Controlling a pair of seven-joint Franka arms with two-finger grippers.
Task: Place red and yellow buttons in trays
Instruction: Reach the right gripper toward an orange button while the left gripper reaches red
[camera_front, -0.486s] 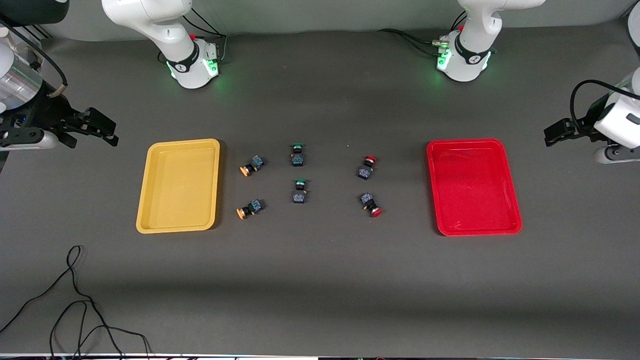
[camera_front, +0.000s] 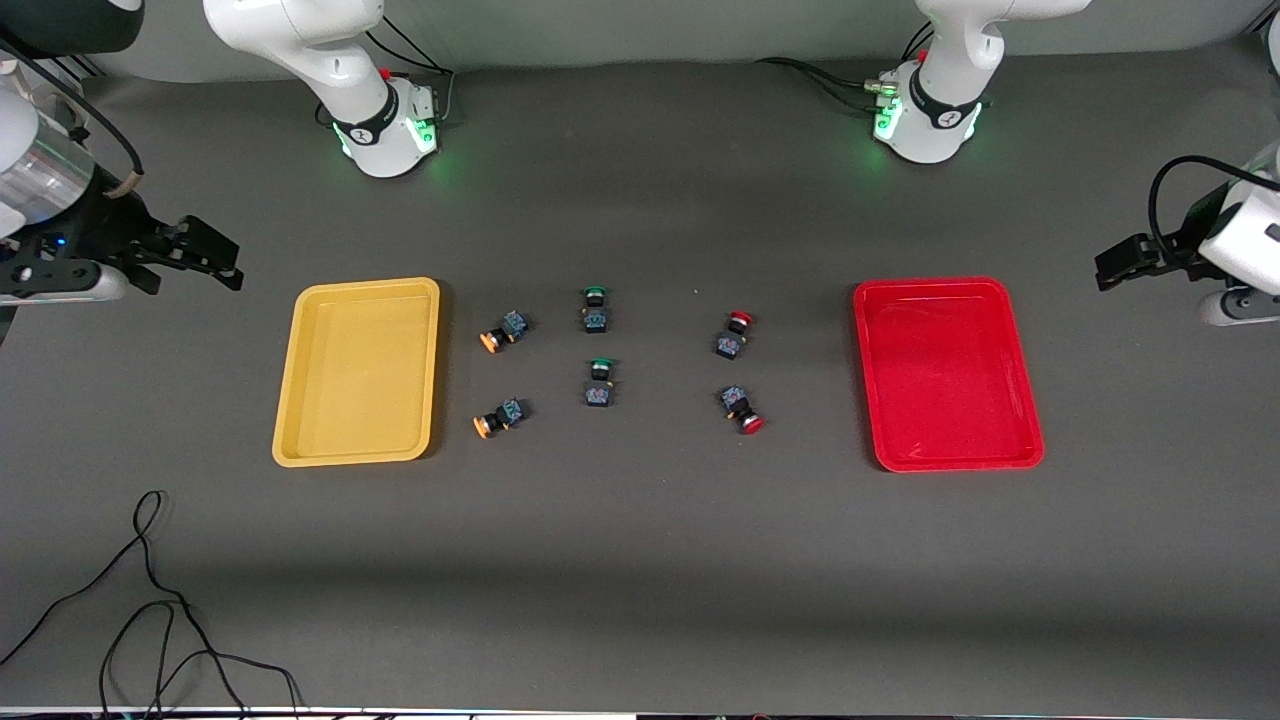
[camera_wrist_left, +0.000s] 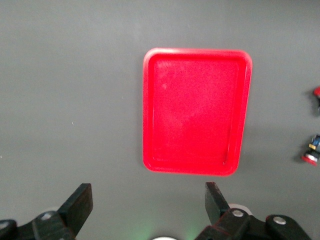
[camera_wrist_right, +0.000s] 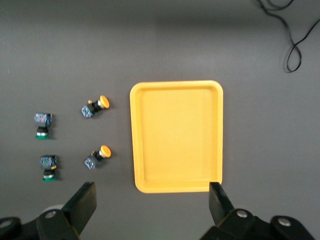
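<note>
Two yellow-capped buttons (camera_front: 503, 331) (camera_front: 499, 418) lie beside the empty yellow tray (camera_front: 357, 372). Two red-capped buttons (camera_front: 735, 335) (camera_front: 741, 409) lie nearer the empty red tray (camera_front: 948, 373). My right gripper (camera_front: 212, 258) hangs open and empty over the table at the right arm's end. Its wrist view shows its gripper (camera_wrist_right: 151, 190), the yellow tray (camera_wrist_right: 176, 135) and the yellow buttons (camera_wrist_right: 95, 106) (camera_wrist_right: 98, 156). My left gripper (camera_front: 1112, 266) hangs open and empty over the left arm's end. Its wrist view shows its gripper (camera_wrist_left: 147, 192), the red tray (camera_wrist_left: 195, 112) and a red button (camera_wrist_left: 312, 153).
Two green-capped buttons (camera_front: 595, 309) (camera_front: 599, 383) lie in the middle between the yellow and red ones, also in the right wrist view (camera_wrist_right: 42, 122) (camera_wrist_right: 48, 166). A black cable (camera_front: 150, 600) lies on the table near the front camera at the right arm's end.
Both grippers have shifted slightly over their ends of the table. The buttons and trays have not moved.
</note>
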